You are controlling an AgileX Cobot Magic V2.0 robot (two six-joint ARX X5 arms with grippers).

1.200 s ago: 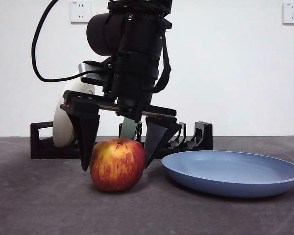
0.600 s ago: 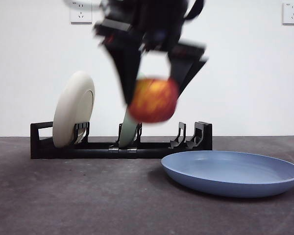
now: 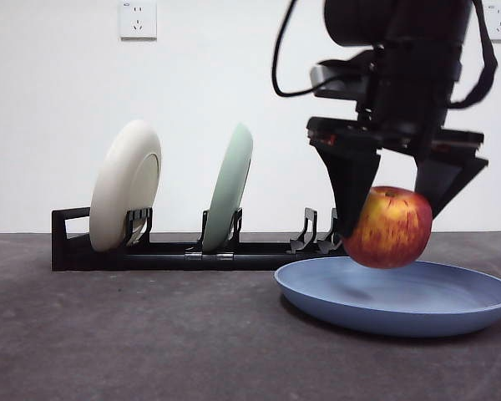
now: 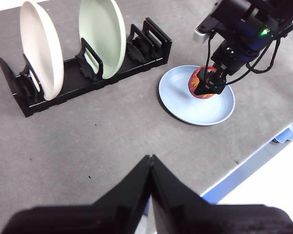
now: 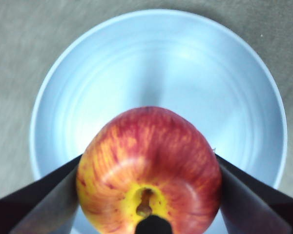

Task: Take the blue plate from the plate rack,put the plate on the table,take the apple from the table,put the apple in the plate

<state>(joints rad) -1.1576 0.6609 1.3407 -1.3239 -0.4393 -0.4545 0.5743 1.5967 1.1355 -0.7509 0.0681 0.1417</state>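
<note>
My right gripper (image 3: 391, 219) is shut on the red and yellow apple (image 3: 389, 226) and holds it just above the blue plate (image 3: 451, 302), which lies flat on the table at the right. In the right wrist view the apple (image 5: 149, 170) sits between the two jaws over the middle of the plate (image 5: 161, 63). The left wrist view shows the apple (image 4: 203, 82) over the plate (image 4: 185, 100) from afar. My left gripper (image 4: 150, 163) is shut and empty, high above the table. The black plate rack (image 3: 167, 246) stands behind on the left.
The rack holds a cream-white plate (image 3: 125, 184) and a pale green plate (image 3: 229, 185) upright; its right slots (image 3: 313, 232) hold nothing. In the left wrist view the table's edge (image 4: 244, 168) runs close to the blue plate.
My right gripper closed on the apple on the table, lifted it, and carried it right to just above the blue plate.
</note>
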